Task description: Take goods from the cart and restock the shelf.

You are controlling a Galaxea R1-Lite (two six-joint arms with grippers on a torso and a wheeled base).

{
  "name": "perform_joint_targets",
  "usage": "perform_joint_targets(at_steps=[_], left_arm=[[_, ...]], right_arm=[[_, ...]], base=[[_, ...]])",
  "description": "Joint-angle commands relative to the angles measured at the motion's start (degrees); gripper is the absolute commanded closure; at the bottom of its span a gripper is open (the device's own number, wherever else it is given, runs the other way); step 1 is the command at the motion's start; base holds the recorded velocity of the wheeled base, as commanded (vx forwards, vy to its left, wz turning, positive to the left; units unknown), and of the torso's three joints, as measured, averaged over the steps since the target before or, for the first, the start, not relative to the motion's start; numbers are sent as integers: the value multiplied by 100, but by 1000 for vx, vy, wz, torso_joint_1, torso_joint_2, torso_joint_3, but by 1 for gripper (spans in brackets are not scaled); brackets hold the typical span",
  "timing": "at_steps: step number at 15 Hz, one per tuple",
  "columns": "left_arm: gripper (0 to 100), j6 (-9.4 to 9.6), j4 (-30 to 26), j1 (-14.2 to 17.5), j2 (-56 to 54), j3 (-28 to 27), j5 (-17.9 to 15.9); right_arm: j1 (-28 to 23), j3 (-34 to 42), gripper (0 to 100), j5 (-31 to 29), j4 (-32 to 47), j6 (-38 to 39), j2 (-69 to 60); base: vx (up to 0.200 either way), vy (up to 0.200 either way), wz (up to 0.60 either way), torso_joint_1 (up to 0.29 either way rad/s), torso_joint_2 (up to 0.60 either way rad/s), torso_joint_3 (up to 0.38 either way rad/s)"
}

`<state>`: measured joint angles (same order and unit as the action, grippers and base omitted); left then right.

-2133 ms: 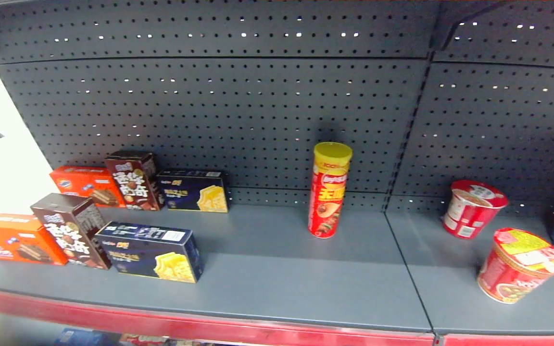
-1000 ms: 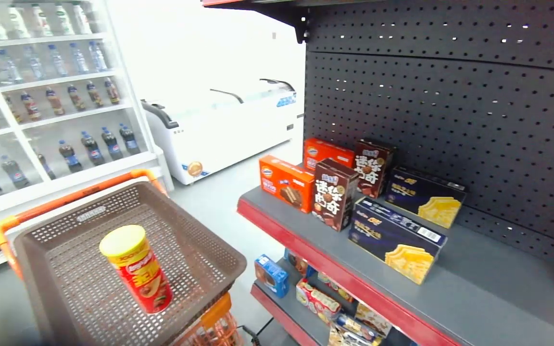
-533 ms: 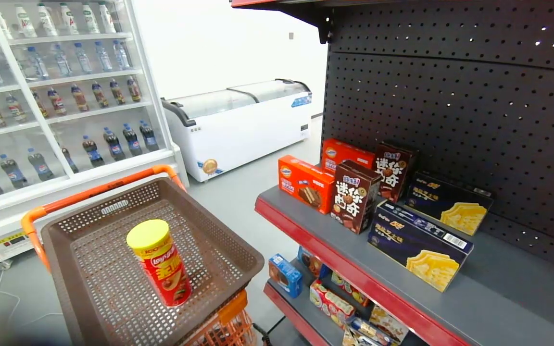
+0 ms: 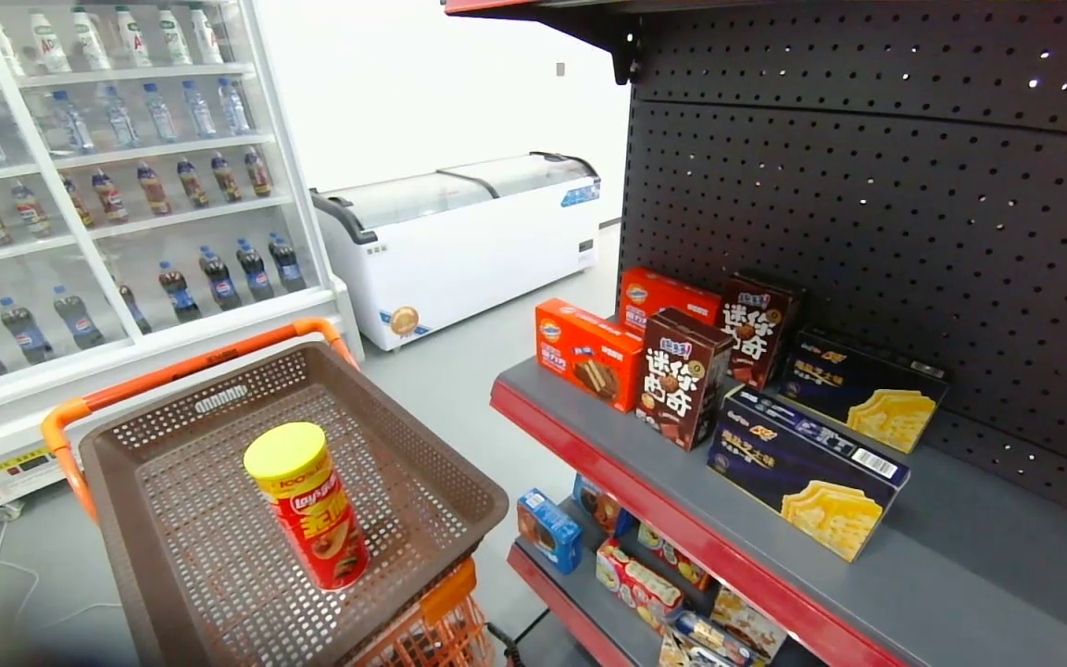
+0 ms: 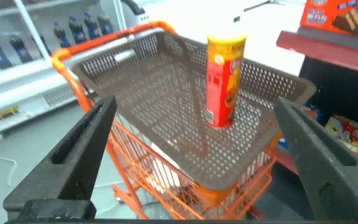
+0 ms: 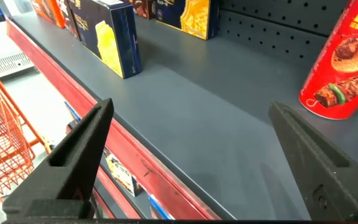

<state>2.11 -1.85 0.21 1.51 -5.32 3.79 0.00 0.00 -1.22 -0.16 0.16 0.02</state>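
Note:
A red chip can with a yellow lid (image 4: pixel 307 505) stands upright in the brown mesh cart basket (image 4: pixel 219 400) with its orange handle. In the left wrist view my left gripper (image 5: pixel 196 109) hangs open in front of the basket (image 5: pixel 123 56), short of the can (image 5: pixel 224 81). To the right runs the grey shelf (image 4: pixel 960 556) with a red front edge. My right gripper (image 6: pixel 191 111) stands open over a bare stretch of the shelf (image 6: pixel 216 118), with a second red chip can (image 6: pixel 344 68) upright beyond it.
Orange boxes (image 4: pixel 589 352), brown boxes (image 4: pixel 682 375) and dark blue boxes (image 4: pixel 802 472) stand in two rows at the shelf's left end. A lower shelf holds packets (image 4: pixel 626 574). A drinks fridge (image 4: pixel 107 185) and a chest freezer (image 4: pixel 469 241) stand behind the cart.
The head camera has swung left from the shelf front to the cart and shelf end. Over the last half second only my left gripper has moved.

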Motion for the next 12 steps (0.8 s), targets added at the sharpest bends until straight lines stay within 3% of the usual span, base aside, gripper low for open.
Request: perform_joint_targets(at_steps=[1,2,4,6,8,9,10,11,12], left_arm=[[0,273,-650,6,1352,-1859,16],[0,290,-1151,-117,2125,-2703,-72],[0,299,-1309,-267,2978,-3169,-80],[0,554,-1335,111,4410,-3749,306],[0,580,-1326,348,5395,-3925,113],[0,615,-1309,630,5834,-3863,-687],[0,650,-1256,770,6019,-3819,-1082],[0,835,-869,999,6485,-3652,-2084],[0,861,-430,1087,6766,-3468,-2445]], right_arm=[[0,0,0,-1,-2,2,-2],[0,0,0,-1,-2,2,-2],[0,0,0,-1,-2,2,-2],[0,0,0,-1,-2,2,-2],[0,0,0,-1,-2,2,-2],[0,0,0,-1,-2,2,-2],[0,0,0,-1,-2,2,-2],[0,0,0,-1,-2,2,-2],[0,0,0,-1,-2,2,-2]], base=[[0,0,0,0,0,0],[0,0,0,0,0,0],[0,0,0,0,0,0],[0,0,0,0,0,0],[0,0,0,0,0,0],[0,0,0,0,0,0],[0,0,0,0,0,0],[0,0,0,0,0,0],[0,0,0,0,0,0]])
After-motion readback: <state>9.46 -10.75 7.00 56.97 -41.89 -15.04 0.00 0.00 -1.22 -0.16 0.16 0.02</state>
